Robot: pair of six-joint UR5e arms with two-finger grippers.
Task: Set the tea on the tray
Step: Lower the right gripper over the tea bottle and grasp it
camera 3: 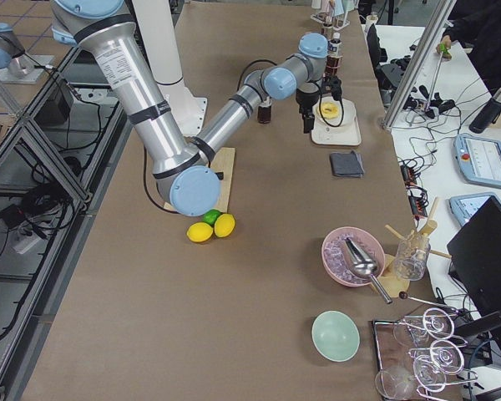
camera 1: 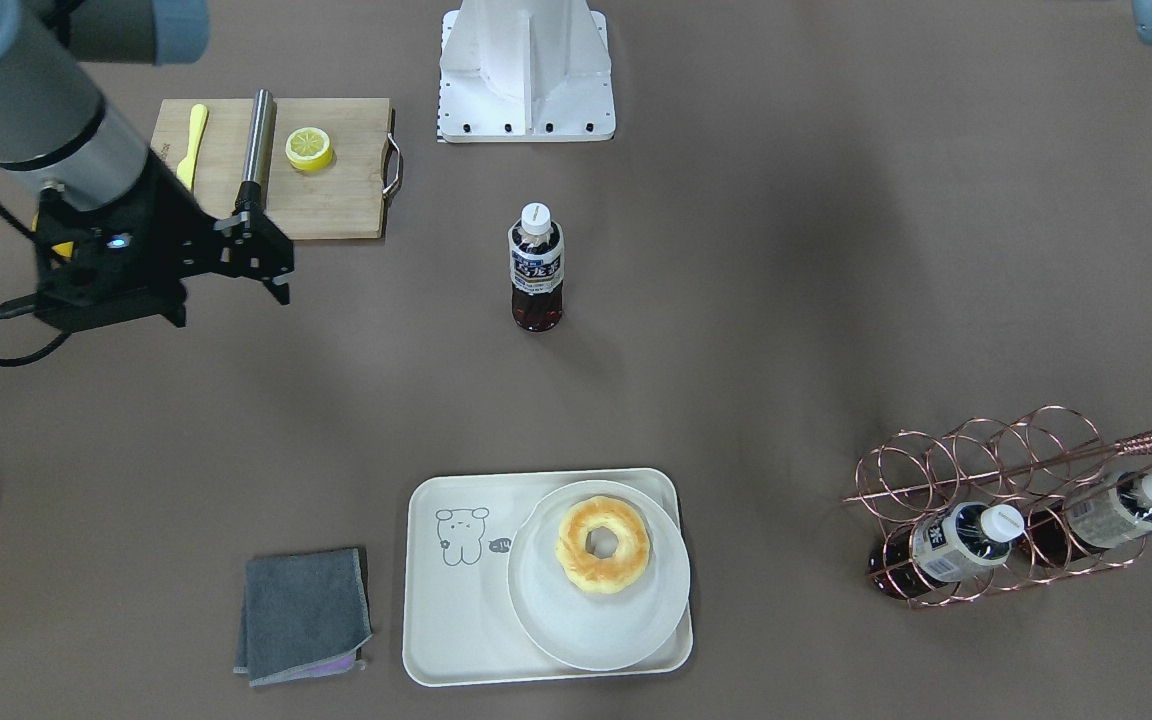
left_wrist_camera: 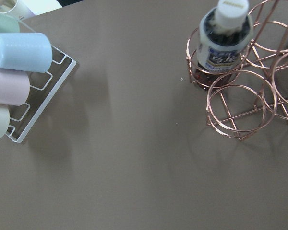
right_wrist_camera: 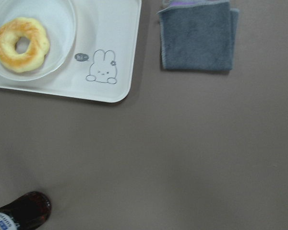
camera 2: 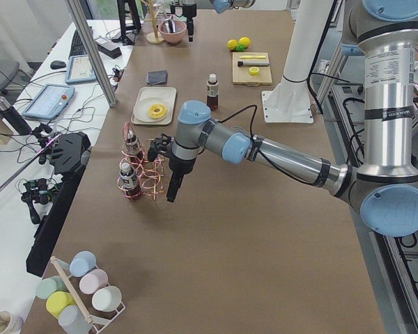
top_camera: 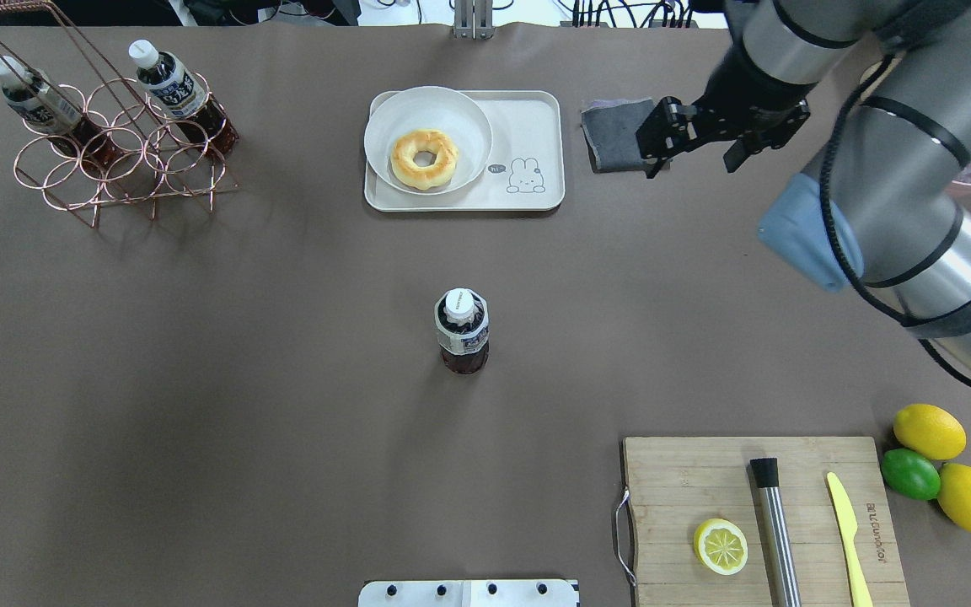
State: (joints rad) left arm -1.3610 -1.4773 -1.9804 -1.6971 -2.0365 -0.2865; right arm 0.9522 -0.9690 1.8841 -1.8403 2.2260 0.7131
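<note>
With the tea stood upright on the table, well apart from the tray, approach is judged pending: the wide, empty right end effector must be lowered around it.

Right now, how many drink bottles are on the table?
3. The tea stands upright mid-table; a dark-labelled bottle and a paler-labelled bottle stand upright in the copper rack. None seems hidden.

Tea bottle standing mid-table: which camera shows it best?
Front-facing view: the tea shows whole, cap to base, label visible. Overhead sees it foreshortened; the right wrist view only its base; side views show it tiny.
</note>
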